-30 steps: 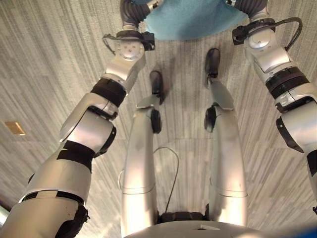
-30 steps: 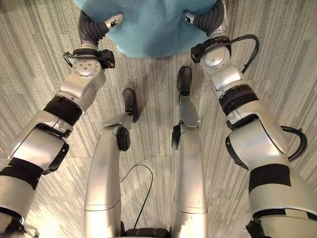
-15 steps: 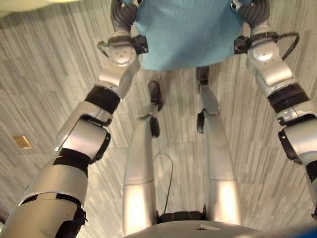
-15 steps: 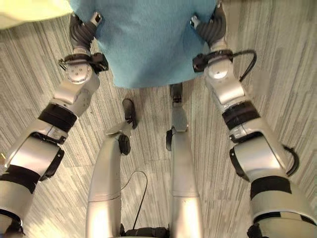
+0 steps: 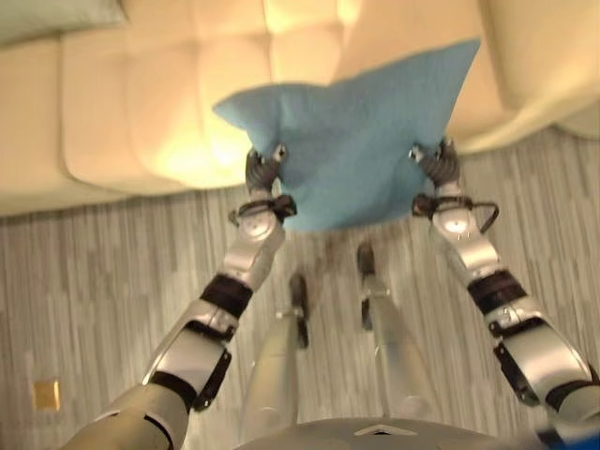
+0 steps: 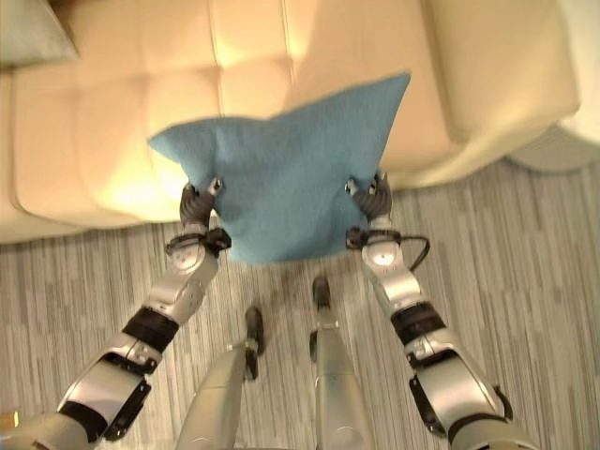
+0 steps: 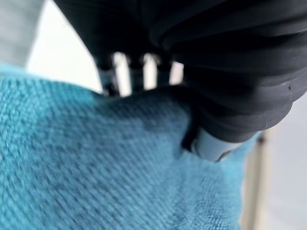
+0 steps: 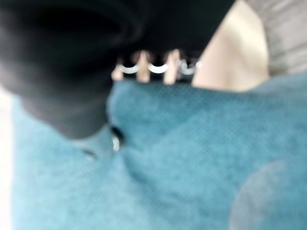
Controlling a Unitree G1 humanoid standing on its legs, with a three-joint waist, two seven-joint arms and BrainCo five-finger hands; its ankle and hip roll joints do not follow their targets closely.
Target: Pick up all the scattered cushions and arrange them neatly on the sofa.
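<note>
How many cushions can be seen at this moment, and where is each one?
2. The blue cushion is held between the left hand and right hand above the cream sofa. A grey cushion lies at the sofa's far left. Others may be hidden.

I am looking down at a cream sofa [image 6: 309, 75] with a tufted seat, standing on a grey striped floor [image 6: 525, 281]. A pale grey-green cushion [image 6: 33, 33] is lying on the seat at its far left end. A small tan square [image 5: 45, 394] is sitting on the floor at my left.
</note>
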